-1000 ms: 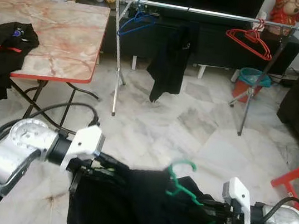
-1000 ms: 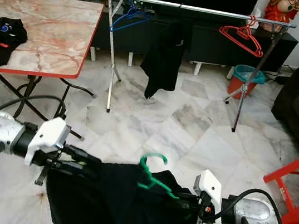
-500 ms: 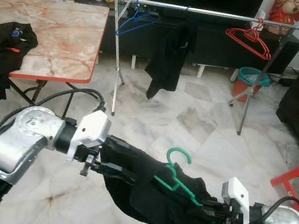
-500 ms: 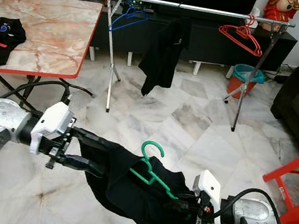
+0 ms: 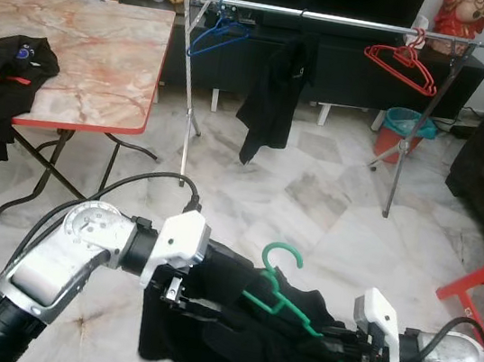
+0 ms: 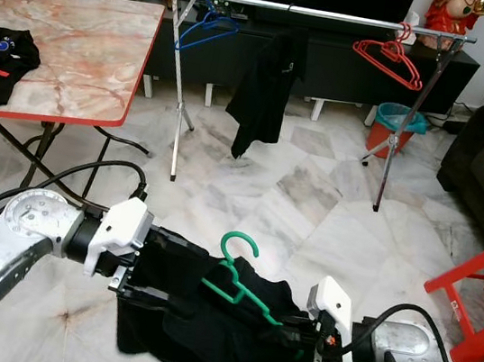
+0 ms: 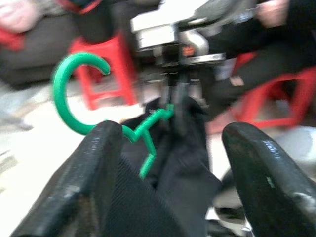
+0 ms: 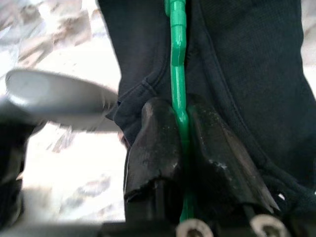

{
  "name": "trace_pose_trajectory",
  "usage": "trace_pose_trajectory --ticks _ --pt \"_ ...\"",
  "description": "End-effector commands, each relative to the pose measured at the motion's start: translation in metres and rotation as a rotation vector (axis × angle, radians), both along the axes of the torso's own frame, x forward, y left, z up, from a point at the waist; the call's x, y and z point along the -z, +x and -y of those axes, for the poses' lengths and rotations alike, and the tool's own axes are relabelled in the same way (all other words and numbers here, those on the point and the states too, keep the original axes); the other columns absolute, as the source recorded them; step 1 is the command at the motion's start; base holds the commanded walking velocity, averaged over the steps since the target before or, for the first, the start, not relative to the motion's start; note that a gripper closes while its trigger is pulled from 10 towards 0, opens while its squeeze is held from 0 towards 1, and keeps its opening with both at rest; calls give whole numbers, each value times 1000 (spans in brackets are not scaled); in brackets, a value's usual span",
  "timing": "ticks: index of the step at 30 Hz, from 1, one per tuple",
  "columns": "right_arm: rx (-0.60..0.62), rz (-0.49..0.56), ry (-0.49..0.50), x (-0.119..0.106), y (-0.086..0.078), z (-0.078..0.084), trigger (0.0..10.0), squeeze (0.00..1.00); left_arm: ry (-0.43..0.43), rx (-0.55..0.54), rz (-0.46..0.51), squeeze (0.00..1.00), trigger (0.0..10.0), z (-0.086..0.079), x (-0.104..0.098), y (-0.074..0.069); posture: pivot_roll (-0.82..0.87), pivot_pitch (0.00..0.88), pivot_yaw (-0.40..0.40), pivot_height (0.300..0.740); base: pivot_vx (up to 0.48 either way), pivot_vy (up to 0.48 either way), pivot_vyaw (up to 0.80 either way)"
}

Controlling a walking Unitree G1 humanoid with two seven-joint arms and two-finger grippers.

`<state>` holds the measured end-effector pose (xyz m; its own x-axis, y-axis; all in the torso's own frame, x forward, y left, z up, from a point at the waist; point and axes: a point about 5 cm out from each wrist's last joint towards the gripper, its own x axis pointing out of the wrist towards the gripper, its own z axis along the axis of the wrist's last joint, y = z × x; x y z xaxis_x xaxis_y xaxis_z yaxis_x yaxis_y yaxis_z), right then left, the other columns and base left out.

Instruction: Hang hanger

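The green hanger (image 5: 279,288) sits low in front of the robot, above the marble floor (image 5: 313,192), with a black garment (image 6: 220,328) draped on it and its hook pointing up. The right claw (image 8: 181,143) is clamped on one arm of the hanger, its two fingers pressed on either side of the green bar. The left claw (image 7: 170,163) has its fingers spread apart, and the black cloth lies between them; whether they press the cloth is hard to tell, because this view is blurred. The lower edge of the garment is cut off by the frame. Further ahead stands the clothes rail (image 5: 339,19), well apart from the hanger, carrying a blue hanger (image 5: 214,36), a black shirt (image 5: 275,95) and red hangers (image 5: 405,67). Between the black shirt and the red hangers the rail is free. At the robot's left is the tabletop (image 5: 88,49) with red edge, and dark clothes (image 5: 3,72) hang over its near corner.
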<state>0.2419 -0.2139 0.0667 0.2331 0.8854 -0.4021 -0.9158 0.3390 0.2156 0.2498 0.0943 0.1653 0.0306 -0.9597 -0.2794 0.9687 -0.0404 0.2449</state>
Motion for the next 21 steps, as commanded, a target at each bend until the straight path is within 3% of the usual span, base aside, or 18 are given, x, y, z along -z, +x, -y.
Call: trace_pose_trajectory --ticks 1,2,3,4,9,15,18,21 --pt "27 64 18 -10 9 0 0 0 31 -63 38 525 10000 3 4 1 121 0 -50 740 0 0 0" --pt "45 72 30 -9 10 -4 0 0 -6 -170 62 125 10000 7 6 5 124 0 -48 740 0 0 0" --pt "45 72 30 -9 10 -4 0 0 -6 -170 62 125 10000 7 6 5 124 0 -48 740 0 0 0" --pt "55 73 36 -8 10 -6 0 0 -27 -202 70 0 10000 8 6 5 125 0 -47 740 0 0 0" --pt "95 71 63 -3 8 -10 0 0 -60 -283 63 0 10000 15 11 -2 129 0 -46 740 0 0 0" --pt "151 78 76 2 5 -12 0 0 -159 -413 144 0 10000 30 -6 1 126 0 -45 740 0 0 0" --pt "203 103 78 2 9 -11 0 0 -117 -416 180 0 10000 33 -4 2 120 0 -44 740 0 0 0" --pt "234 109 124 -2 10 -15 0 0 -151 -480 168 0 10000 37 -2 4 114 0 -45 740 0 0 0"
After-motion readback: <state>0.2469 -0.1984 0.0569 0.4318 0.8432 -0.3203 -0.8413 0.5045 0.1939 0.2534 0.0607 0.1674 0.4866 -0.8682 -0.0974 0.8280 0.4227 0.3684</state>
